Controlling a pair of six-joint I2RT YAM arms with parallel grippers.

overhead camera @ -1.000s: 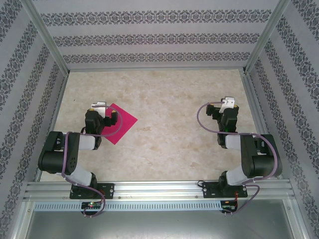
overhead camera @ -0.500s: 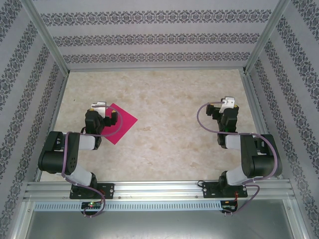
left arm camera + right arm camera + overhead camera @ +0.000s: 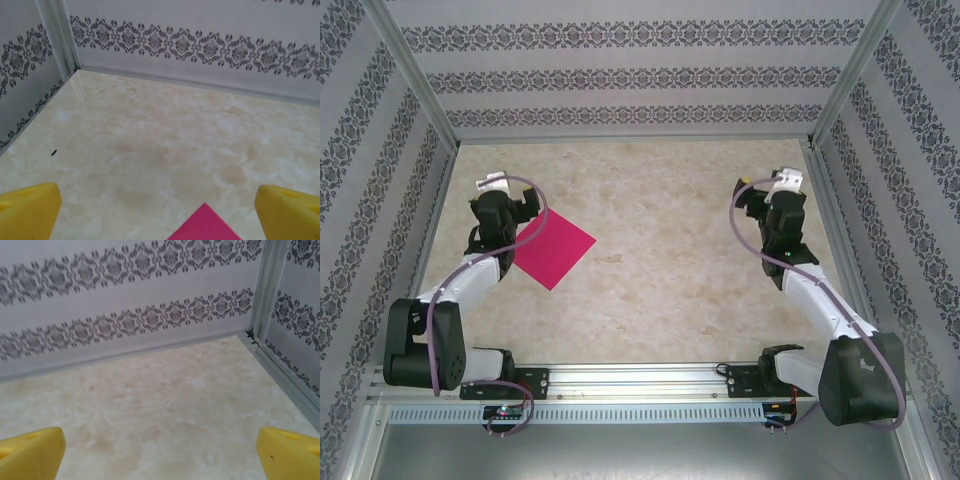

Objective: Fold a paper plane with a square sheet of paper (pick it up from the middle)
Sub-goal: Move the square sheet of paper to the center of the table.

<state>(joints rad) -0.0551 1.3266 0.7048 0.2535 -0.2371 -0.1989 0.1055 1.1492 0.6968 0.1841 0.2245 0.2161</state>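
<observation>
Both arms have stretched out toward the far wall since the earlier frame. The left one has lifted off the sheet's left part and swung farther left, and the right one reaches deeper into the far right.

The table point(image 3: 700, 280) is pale and marbled, and it looks smooth. The left arm point(image 3: 460, 285) runs from its near base up to the far left, and the right arm point(image 3: 820, 300) mirrors it on the right.

The sheet point(image 3: 552, 250) lies flat on the left half of the table, turned like a diamond and unfolded. The left gripper point(image 3: 500, 205) hangs just past the sheet's far-left edge. Its fingers point(image 3: 27, 210) stand wide apart with nothing between them, and one pink corner pokes in at the near edge of its wrist view. The right gripper point(image 3: 780, 200) is well apart from the sheet, with its jaws also spread and empty over bare table. A tiny dark speck point(image 3: 53, 152) sits near the left wall.

The risks lie in the pickup. The left gripper is off the sheet's middle, so a straight descent would likely catch only a corner or miss. Thin paper lying flush on a slick top gives the fingers no edge to bite, so it may skid or crumple.
</observation>
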